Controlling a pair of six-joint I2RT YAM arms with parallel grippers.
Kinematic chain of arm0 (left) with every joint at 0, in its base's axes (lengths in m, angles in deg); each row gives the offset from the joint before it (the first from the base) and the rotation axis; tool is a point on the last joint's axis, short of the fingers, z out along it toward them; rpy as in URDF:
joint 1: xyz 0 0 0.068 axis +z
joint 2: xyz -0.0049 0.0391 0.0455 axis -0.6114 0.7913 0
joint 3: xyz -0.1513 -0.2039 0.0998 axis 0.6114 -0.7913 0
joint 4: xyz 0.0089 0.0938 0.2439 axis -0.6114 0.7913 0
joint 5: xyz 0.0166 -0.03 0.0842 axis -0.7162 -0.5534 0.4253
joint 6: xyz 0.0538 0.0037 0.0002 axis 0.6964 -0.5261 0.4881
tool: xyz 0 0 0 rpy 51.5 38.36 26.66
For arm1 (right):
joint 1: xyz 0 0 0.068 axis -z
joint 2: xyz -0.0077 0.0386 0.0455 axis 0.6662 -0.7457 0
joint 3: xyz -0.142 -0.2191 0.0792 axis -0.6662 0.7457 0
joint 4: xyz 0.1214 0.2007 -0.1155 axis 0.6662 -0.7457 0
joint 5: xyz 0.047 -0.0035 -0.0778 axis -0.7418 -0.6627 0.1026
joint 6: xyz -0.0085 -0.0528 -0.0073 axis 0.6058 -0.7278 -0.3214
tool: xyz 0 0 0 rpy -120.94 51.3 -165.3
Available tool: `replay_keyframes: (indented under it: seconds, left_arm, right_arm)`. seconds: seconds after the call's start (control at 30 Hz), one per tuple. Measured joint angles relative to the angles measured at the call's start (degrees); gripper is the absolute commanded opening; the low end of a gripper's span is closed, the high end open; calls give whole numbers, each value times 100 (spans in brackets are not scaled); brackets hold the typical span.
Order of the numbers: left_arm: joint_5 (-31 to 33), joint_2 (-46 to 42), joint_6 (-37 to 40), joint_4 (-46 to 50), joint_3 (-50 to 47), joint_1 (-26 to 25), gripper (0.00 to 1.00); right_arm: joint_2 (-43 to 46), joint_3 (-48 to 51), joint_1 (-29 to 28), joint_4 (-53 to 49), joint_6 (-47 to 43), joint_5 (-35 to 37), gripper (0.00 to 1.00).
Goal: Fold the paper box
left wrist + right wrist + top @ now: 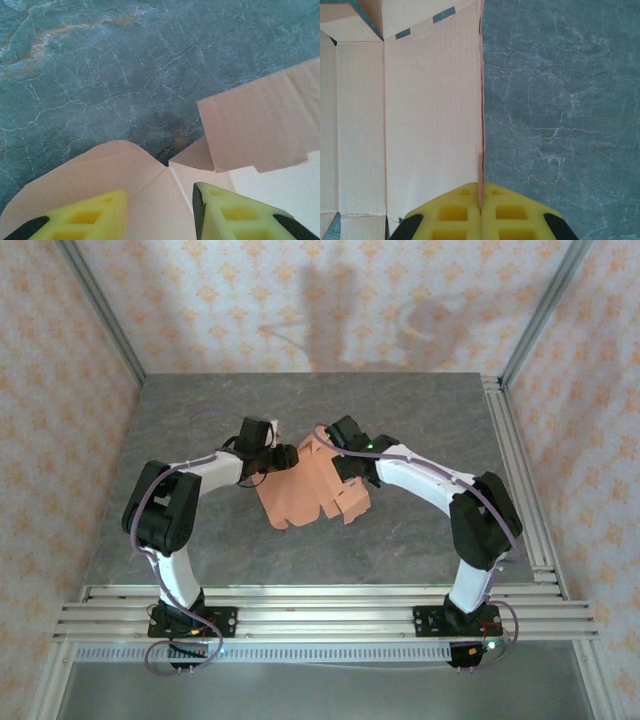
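Observation:
The paper box [300,495] is a salmon-orange card sheet, partly folded, resting on the grey table between both arms. My right gripper [347,462] meets it from the right and is shut on the paper box. In the right wrist view the yellow fingers [455,212] of the right gripper [481,186] pinch an upright side wall edge-on, and the box's inner panels [430,100] spread to the left. My left gripper [290,455] comes from the left. In its wrist view the left gripper [159,192] stands open over a creased panel [150,210], with a rounded flap [85,170] and a raised flap [260,125] beyond.
The marbled grey table [400,420] stretches behind and in front of the box. Aluminium rails run along the right side [512,450] and the near edge [320,605]. Patterned walls enclose the table on three sides.

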Motion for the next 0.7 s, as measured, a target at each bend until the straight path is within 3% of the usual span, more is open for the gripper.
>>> replay_keyframes:
  seconds: [0.4, 0.7]
  left_arm:
    - [-90, 212, 144, 179, 546, -11, 41]
    - [-264, -210, 428, -258, -398, -13, 45]
  right_arm:
    - [-39, 0, 72, -63, 116, -378, 0]
    - [-101, 0, 348, -151, 409, -793, 0]
